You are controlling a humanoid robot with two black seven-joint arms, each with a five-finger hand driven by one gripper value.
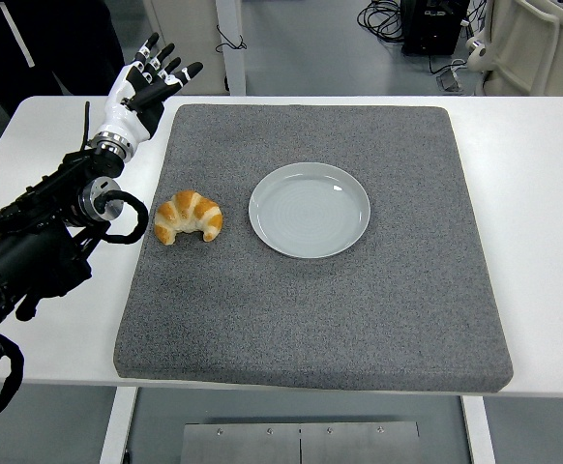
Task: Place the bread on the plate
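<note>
A golden croissant (pixel 189 217) lies on the grey mat (pixel 359 319), near its left edge. Just to its right sits an empty pale plate (pixel 310 209), apart from the bread. My left hand (pixel 144 90) is raised over the table's far left, beyond the croissant and above the mat's left border, with its black-tipped fingers (pixel 173 73) spread and holding nothing. The black left arm (pixel 40 242) runs in from the lower left. No right arm shows.
The white table (pixel 533 193) surrounds the mat. A dark-clothed person (pixel 40 43) stands at the top left behind the table. Cables and furniture lie on the floor beyond the far edge.
</note>
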